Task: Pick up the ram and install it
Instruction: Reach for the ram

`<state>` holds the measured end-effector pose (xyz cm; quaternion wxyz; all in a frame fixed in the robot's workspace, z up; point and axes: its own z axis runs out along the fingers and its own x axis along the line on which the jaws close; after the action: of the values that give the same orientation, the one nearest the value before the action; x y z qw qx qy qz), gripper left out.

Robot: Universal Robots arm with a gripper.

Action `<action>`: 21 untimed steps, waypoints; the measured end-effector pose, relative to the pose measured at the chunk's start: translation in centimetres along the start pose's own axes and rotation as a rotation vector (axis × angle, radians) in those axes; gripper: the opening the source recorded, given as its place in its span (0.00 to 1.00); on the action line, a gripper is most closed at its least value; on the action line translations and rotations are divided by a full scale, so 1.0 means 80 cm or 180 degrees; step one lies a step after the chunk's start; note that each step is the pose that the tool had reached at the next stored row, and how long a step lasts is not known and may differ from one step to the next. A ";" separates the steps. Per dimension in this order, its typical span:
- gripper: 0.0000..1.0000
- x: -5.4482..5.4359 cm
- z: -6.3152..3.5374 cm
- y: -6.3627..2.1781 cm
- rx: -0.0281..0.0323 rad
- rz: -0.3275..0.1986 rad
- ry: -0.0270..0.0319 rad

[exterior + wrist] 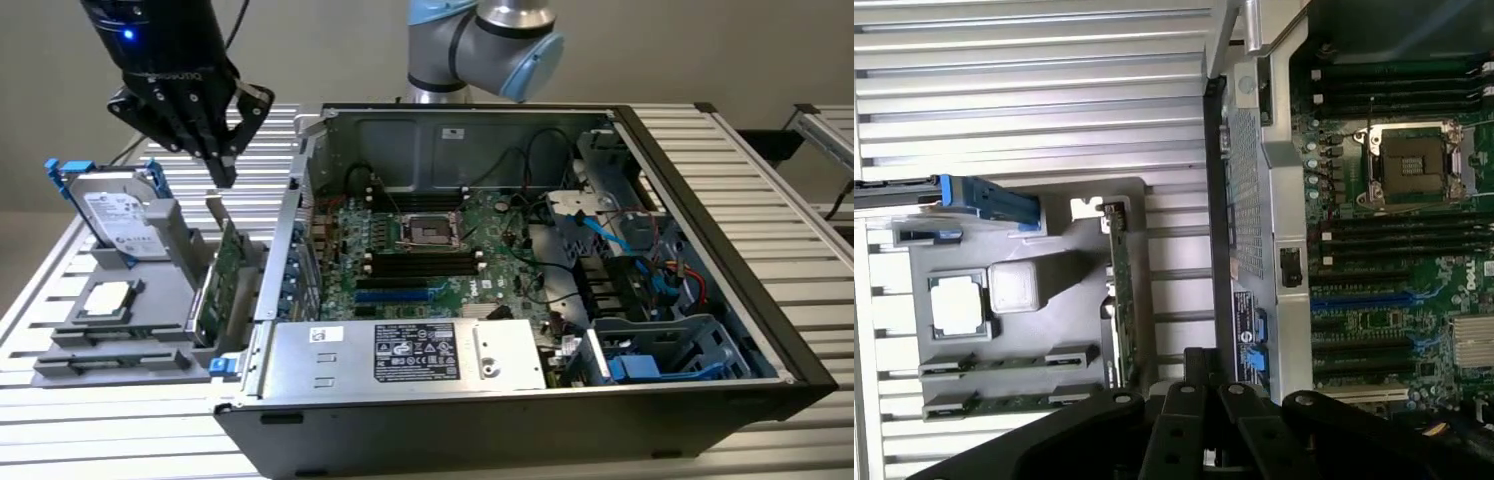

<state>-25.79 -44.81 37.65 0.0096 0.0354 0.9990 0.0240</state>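
Two ram sticks lie edge-up in holders at the near end of the grey tray point(80, 360); the ram point(118, 341) shows as a thin green strip, also seen in the wrist view as the ram point(1004, 362), with a second one beside it point(994, 403). My black gripper point(222, 178) hangs above the tray's far side, over the upright green expansion card point(220, 270), well off from the ram. Its fingers point(1189, 410) are shut with nothing between them.
An open computer case point(694, 200) fills the middle, with the motherboard's black memory slots point(424, 262), blue slots point(400, 295) and the CPU socket point(430, 230). The tray also carries a hard drive point(118, 215) and a CPU point(107, 298). A power supply point(400, 352) sits at the case's near side.
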 end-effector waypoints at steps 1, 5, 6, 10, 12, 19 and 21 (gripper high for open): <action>0.11 0.004 0.001 -0.003 0.0000 0.0000 0.0001; 0.11 0.020 0.004 -0.013 0.0000 0.0000 0.0004; 0.11 0.023 0.005 -0.015 0.0000 0.0000 0.0005; 0.11 0.038 0.009 -0.023 0.0001 0.0001 0.0016; 0.11 0.046 0.011 -0.027 0.0002 0.0001 0.0023; 0.11 0.074 0.019 -0.039 0.0003 0.0002 0.0047; 0.11 0.081 0.022 -0.043 0.0004 0.0003 0.0055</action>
<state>-32.49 -47.67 35.66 0.0009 0.0356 0.9991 0.0237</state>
